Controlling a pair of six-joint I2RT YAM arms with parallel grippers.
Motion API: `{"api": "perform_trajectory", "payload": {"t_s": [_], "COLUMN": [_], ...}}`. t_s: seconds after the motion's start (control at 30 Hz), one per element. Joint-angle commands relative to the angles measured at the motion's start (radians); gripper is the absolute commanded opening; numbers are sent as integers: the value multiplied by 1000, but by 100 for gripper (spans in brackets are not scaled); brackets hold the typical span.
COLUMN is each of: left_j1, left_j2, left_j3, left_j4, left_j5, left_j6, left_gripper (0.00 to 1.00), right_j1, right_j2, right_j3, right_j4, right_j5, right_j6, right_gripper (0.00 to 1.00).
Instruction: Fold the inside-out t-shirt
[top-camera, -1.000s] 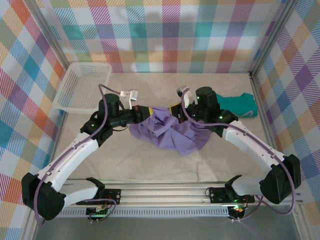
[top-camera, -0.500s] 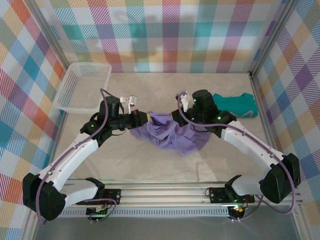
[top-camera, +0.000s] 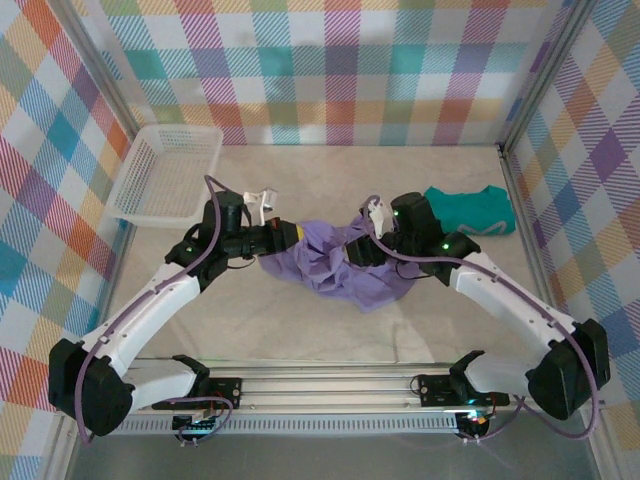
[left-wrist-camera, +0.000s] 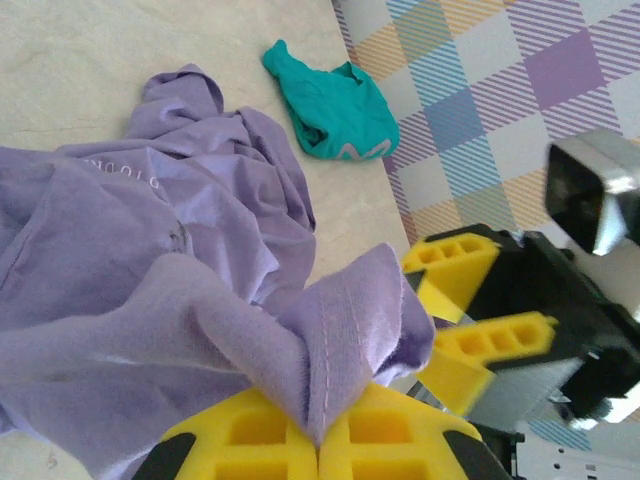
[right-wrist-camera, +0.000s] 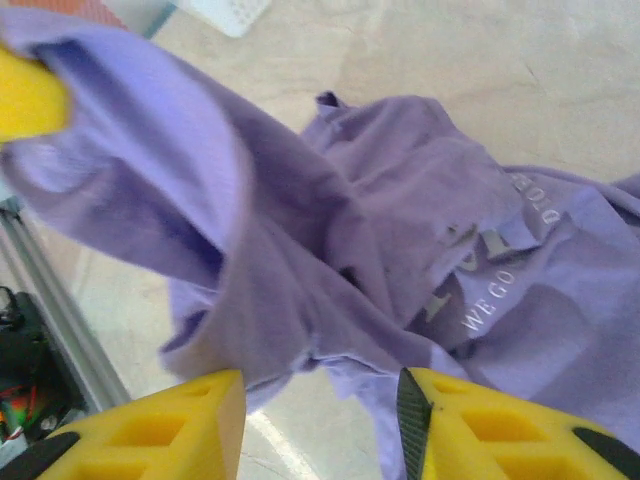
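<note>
The lavender-purple short-sleeved cotton t-shirt (top-camera: 335, 265) lies crumpled in the middle of the pale table (top-camera: 300, 330), well in from every edge, with its white print showing. The left gripper (left-wrist-camera: 318, 435) has its yellow fingers clamped together on a raised fold of the shirt. The right gripper (right-wrist-camera: 320, 395) holds its fingers apart, with purple cloth just in front of the gap. A small teal-green garment (top-camera: 470, 210) lies near the table's right edge.

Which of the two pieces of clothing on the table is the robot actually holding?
The lavender t-shirt, pinched in the shut left gripper. The teal garment lies apart by the right wall, with no gripper touching it.
</note>
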Motion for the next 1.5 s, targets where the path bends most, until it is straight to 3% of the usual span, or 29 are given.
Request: {"api": "perform_trajectory", "payload": {"t_s": [0.0, 0.27, 0.43, 0.57, 0.63, 0.87, 1.0, 1.2, 1.33, 1.4, 1.47], "left_j1": [-12, -25, -28, -29, -30, -30, -27, -6, 6, 8, 10], "left_j2": [9, 21, 24, 21, 22, 20, 8, -10, -16, -23, -30], "left_j3": [38, 50, 52, 55, 56, 63, 68, 64, 47, 32, 18], "left_j4": [21, 9, 4, -2, -5, -34, -74, -114, -96, -22, 48], "left_j5": [0, -13, -13, -16, -16, -41, -85, -126, -95, -40, 30], "left_j6": [2, 11, 13, 20, 23, 47, 67, 50, 20, -9, -46], "left_gripper": [0, 0, 0, 0, 0, 0, 0, 0, 0, 0, 0], "right_j1": [40, 161, 198, 219, 221, 211, 150, 23, -54, -63, -63], "right_j2": [-47, 18, 92, 135, 146, 99, 54, -43, -51, -37, -13], "right_j3": [5, 86, 140, 157, 159, 153, 125, 28, -9, -13, 1], "right_j4": [3, -48, -62, -68, -77, -147, -163, 4, 107, 109, 42], "right_j5": [36, 281, 447, 501, 511, 555, 456, 26, -235, -239, -146], "right_j6": [-7, -14, 47, 67, 73, 55, 61, 70, 96, 92, 66], "right_gripper": [46, 47, 54, 57, 53, 25, 15, 7, 4, 6, 10]}}
